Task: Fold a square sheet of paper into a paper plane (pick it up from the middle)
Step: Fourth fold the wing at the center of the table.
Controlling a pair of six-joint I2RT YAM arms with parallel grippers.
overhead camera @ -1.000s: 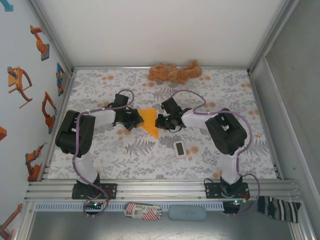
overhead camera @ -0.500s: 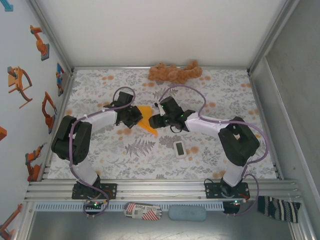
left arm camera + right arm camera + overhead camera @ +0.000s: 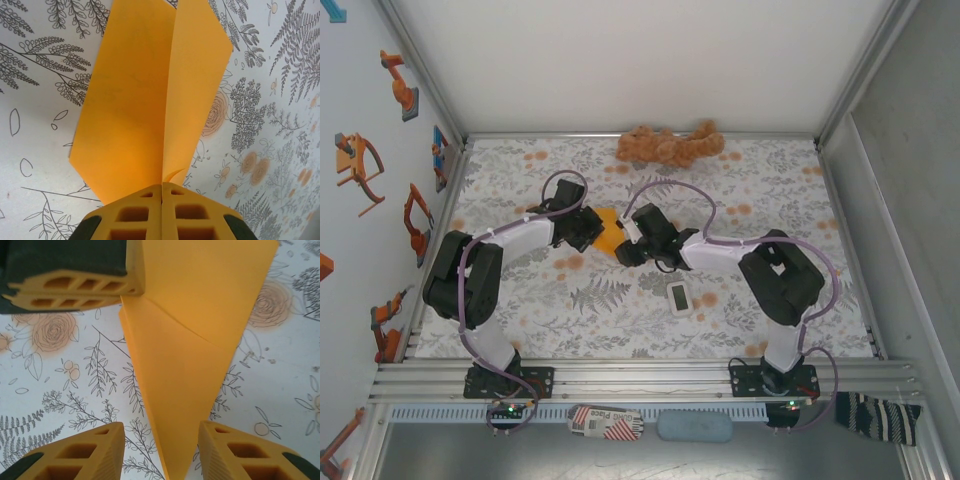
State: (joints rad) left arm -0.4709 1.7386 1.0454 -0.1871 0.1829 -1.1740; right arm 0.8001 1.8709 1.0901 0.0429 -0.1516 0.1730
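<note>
Left gripper (image 3: pixel 161 196) is clamping down tight on the creased orange paper (image 3: pixel 145 100), jaws pressed together on the fold, two flaps fanning out ahead of it. Right gripper (image 3: pixel 160 452) is sitting partly open, its fingers (image 3: pixel 75 455) straddling the paper's pointed tip without touching it. From above, the paper is lying between both grippers on the floral counter (image 3: pixel 570 300), around mid-counter.

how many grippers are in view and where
2. The left gripper is shut on the folded orange paper. The right gripper faces it from the right, jaws open either side of the paper's pointed end.
</note>
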